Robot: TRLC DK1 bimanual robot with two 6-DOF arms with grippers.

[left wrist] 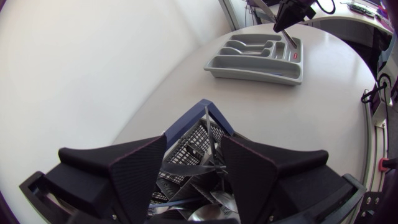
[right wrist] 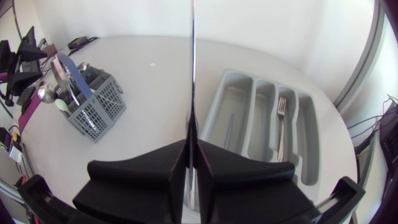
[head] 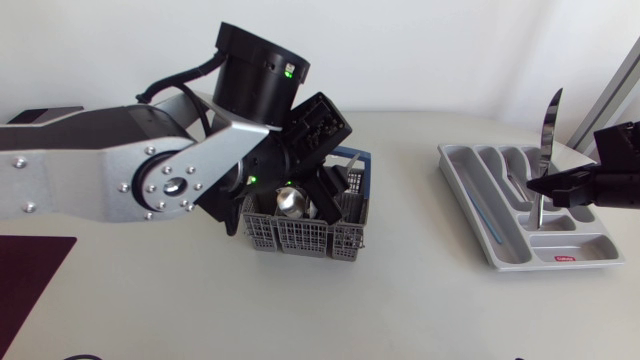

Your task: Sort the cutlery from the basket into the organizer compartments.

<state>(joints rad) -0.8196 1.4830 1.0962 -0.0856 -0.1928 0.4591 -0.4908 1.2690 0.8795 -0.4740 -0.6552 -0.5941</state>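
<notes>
Right wrist view: one knife (right wrist: 193,74) gripped, one fork (right wrist: 279,130) in organizer (right wrist: 309,143).

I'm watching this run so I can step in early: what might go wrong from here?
The knife stands upright in the right gripper over the organizer; released so, it might topple outside its compartment. The left gripper, open, straddles tangled cutlery in the basket; closing may grab several pieces.
</notes>
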